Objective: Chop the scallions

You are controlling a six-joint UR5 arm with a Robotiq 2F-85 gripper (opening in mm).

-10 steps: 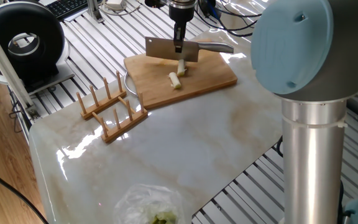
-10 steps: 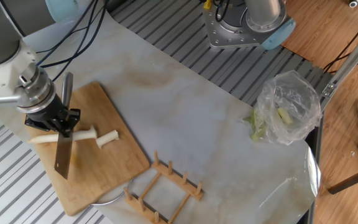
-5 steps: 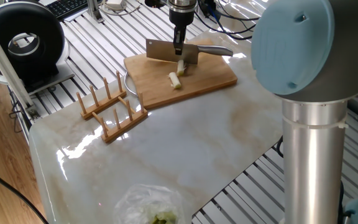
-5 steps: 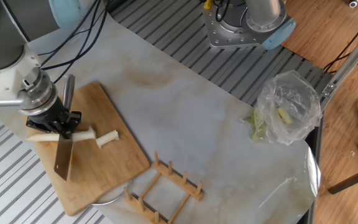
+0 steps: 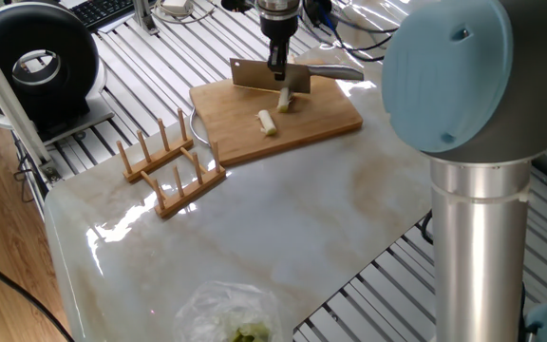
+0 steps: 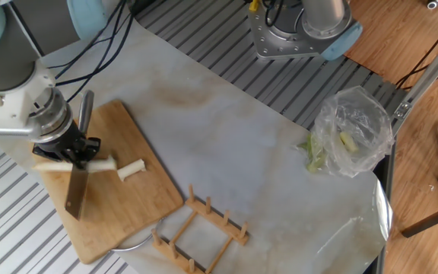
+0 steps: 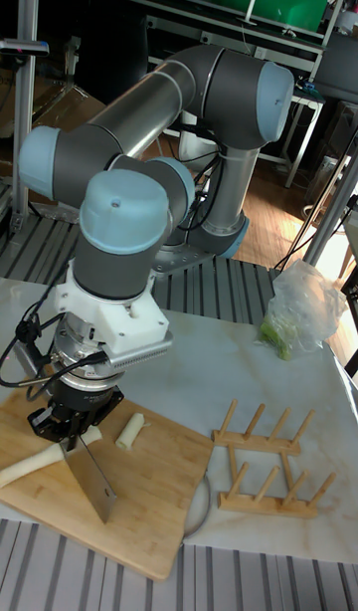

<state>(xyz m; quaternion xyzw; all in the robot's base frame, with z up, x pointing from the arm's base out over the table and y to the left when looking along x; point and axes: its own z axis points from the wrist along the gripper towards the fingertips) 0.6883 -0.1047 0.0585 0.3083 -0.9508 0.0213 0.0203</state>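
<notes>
My gripper (image 5: pixel 277 70) is shut on the cleaver (image 5: pixel 254 77), gripping the blade near the middle of its top edge, above the far side of the bamboo cutting board (image 5: pixel 292 128). The blade stands edge-down across the scallions' long pale stalk (image 6: pixel 101 163), whose other end (image 7: pixel 35 461) sticks out past my gripper (image 7: pixel 72 427). One short cut piece (image 6: pixel 131 170) lies loose on the board (image 6: pixel 128 202) just beside the blade (image 6: pixel 75 194). It shows again as a stubby piece (image 5: pixel 268 122) in one fixed view and a piece (image 7: pixel 130 430) in the tall view. Whether the edge touches the stalk is hidden.
A wooden peg rack (image 5: pixel 171 163) stands beside the board, and the board's metal loop handle sticks out from its edge. A clear plastic bag with green bits (image 6: pixel 348 137) lies at the table's far end. The arm's base (image 6: pixel 303 27) and a black round device (image 5: pixel 36 66) sit off the table.
The cleaver and gripper have sunk slightly and shifted a little to the right in one fixed view. The stalk has shifted a little with them; the cut piece has stayed put.
</notes>
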